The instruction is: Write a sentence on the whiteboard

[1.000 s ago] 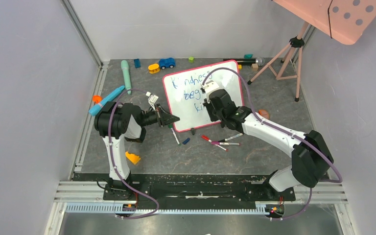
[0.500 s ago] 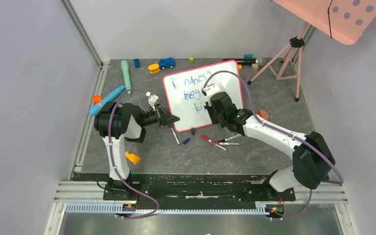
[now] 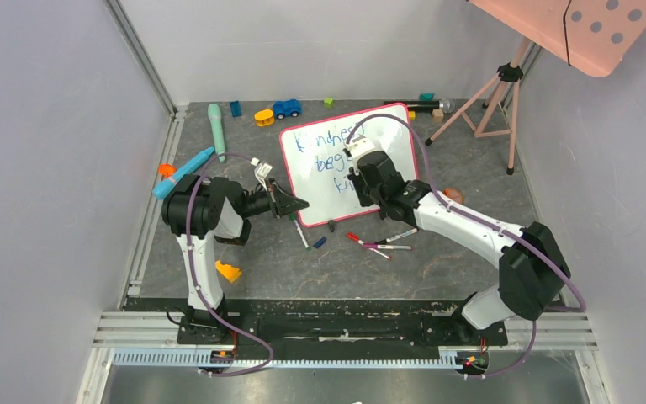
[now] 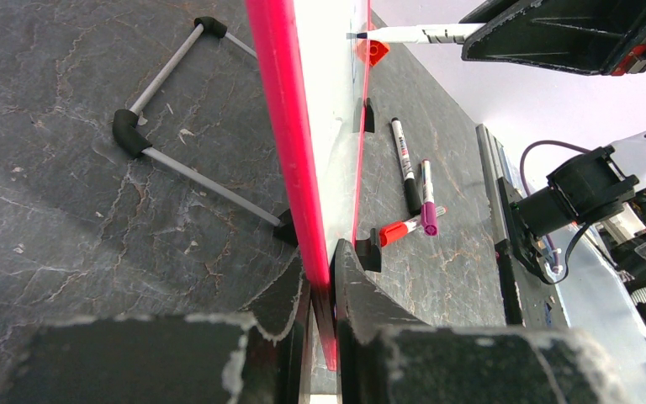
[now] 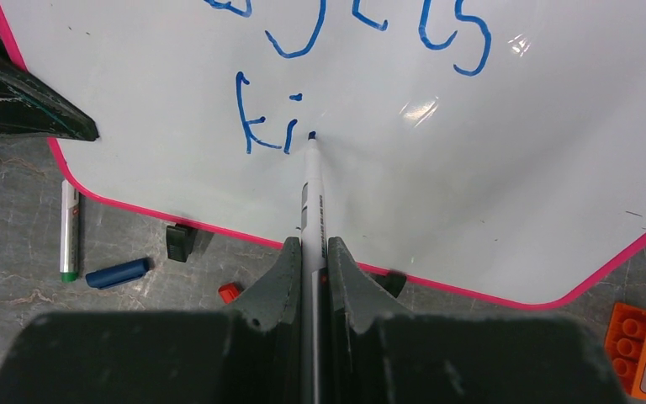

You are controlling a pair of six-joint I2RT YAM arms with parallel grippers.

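Our right gripper [image 5: 313, 248] is pinching a marker [image 5: 312, 189] at 3 o'clock of the sentence [image 5: 244, 114]'s "ki"; left gripper [image 4: 321, 269] is clamping the whiteboard [image 4: 286, 126].

The left arm [image 3: 195, 252] is seen raised from its base at the table's near edge, elbow bent, and the left gripper [image 4: 321, 273] is clamped on the whiteboard [image 4: 290, 126] at its frame. The right arm [image 3: 471, 225] is stretched forward and to the left, wrist tipped down. The right gripper [image 5: 313, 252] is closed tight round a marker [image 5: 312, 189], whose tip is pressed to the board.
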